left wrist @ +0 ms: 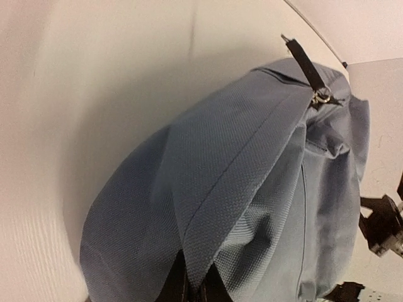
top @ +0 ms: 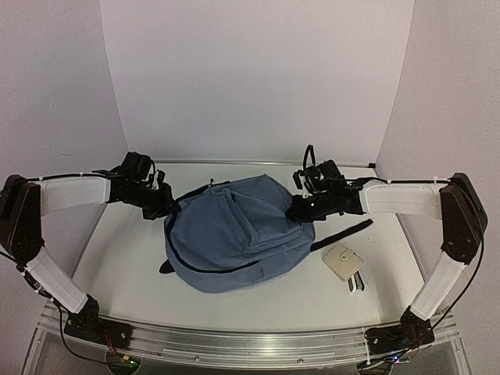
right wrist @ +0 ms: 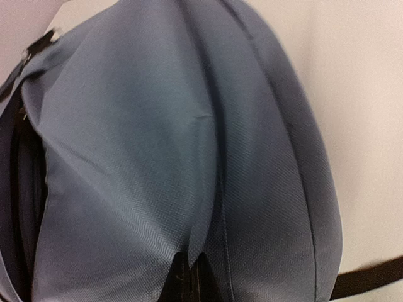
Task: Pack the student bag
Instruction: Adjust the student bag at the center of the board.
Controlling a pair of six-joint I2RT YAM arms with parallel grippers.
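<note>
The slate-blue student bag (top: 234, 234) lies in the middle of the white table, its black strap (top: 344, 234) trailing to the right. My left gripper (top: 166, 209) is at the bag's left edge, shut on a pinched fold of its fabric (left wrist: 208, 251). At the bag's right edge my right gripper (top: 297, 209) is likewise shut on a raised fold of fabric (right wrist: 201, 233). In both wrist views the blue cloth fills the frame and rises in a ridge out of the closed jaws. A zipper pull with a black tab (left wrist: 320, 94) shows near the bag's top.
A small beige card-like item (top: 342, 262) with a dark object (top: 357, 281) under it lies right of the bag. White walls enclose the table at back and sides. The metal rail (top: 250, 340) runs along the near edge.
</note>
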